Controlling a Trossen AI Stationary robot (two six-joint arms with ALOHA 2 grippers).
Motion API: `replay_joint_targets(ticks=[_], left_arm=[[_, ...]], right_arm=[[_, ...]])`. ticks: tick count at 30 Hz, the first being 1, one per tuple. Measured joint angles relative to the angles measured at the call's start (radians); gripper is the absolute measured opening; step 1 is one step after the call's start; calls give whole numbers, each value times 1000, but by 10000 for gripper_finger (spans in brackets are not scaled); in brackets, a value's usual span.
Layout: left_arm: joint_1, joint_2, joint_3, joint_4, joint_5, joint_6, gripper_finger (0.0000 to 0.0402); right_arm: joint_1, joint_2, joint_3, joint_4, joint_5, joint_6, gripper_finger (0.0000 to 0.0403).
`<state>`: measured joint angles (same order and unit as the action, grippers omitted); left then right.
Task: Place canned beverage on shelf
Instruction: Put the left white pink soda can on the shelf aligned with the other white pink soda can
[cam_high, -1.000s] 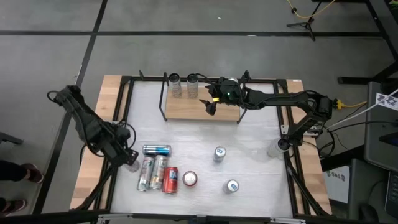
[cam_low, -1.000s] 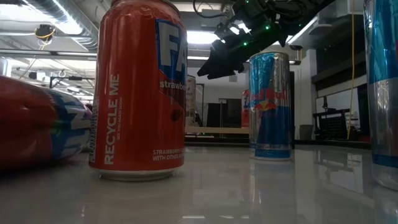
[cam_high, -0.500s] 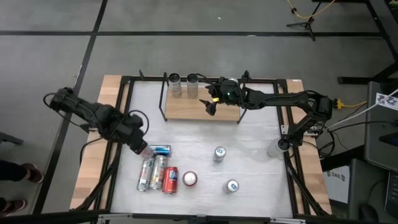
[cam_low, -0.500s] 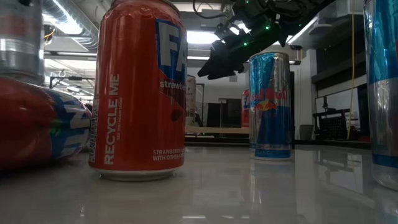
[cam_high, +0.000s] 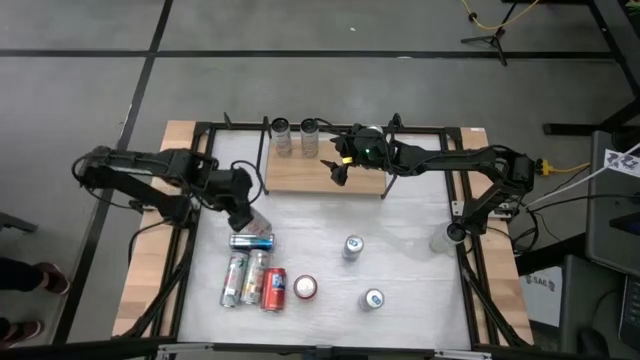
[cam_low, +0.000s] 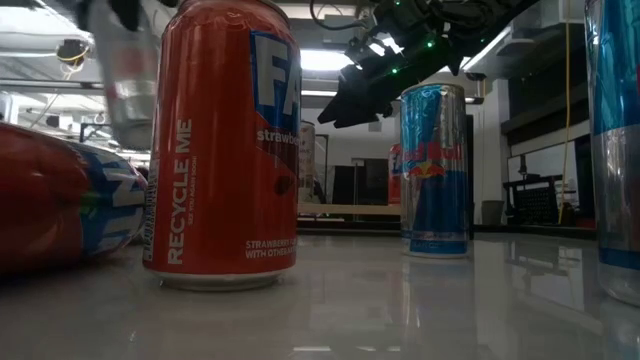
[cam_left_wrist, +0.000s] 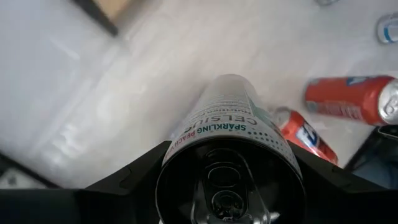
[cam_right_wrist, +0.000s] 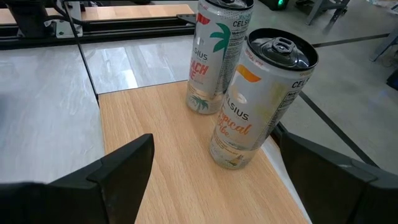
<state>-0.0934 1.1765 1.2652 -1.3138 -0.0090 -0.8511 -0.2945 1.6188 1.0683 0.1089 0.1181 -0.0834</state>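
My left gripper (cam_high: 248, 214) is shut on a silver Celsius can (cam_left_wrist: 227, 124), in the air just beyond the cans that lie at the table's near left. The can shows blurred in the low view (cam_low: 128, 80). The light-wood shelf (cam_high: 320, 176) stands at the table's far middle. Two Celsius cans (cam_right_wrist: 258, 99) (cam_right_wrist: 214, 56) stand upright on its board at the left end. My right gripper (cam_high: 338, 168) hovers open over the shelf board, next to these two cans, and touches nothing. My left gripper pinches the silver can between its two fingers, one on each side wall (cam_left_wrist: 180, 146), near the end with the pull tab. The can lies along the fingers, its other end pointing away from the wrist. It is lifted clear of the table and tilted.
A blue can (cam_high: 251, 241), two silver cans (cam_high: 243, 277) and a red can (cam_high: 273, 290) lie at the near left. A red can (cam_high: 305, 288) and two others (cam_high: 352, 247) (cam_high: 373, 298) stand upright. Bare tabletop (cam_high: 310, 215) lies in front of the shelf.
My left gripper has risen from the left side of the lying cans and gone toward the far edge and the right, toward the shelf, carrying the silver can. The can is lifted clear of the table.
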Motion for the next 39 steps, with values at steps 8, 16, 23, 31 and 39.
replay_joint_targets(ticks=[8,16,23,31,39], left_arm=[[137,73,1,79,65,280,247],[243,209,186,67,67,573,247],[324,373,425,-38,17,828,247],[418,534,564,-161,-18,1023,247],[505,611,567,-158,-38,1176,247]], right_arm=[[0,0,0,0,0,0,346],[0,0,0,-2,0,0,346],[0,0,0,-5,0,0,346],[0,0,0,-6,0,0,346],[0,0,0,-6,0,0,346]])
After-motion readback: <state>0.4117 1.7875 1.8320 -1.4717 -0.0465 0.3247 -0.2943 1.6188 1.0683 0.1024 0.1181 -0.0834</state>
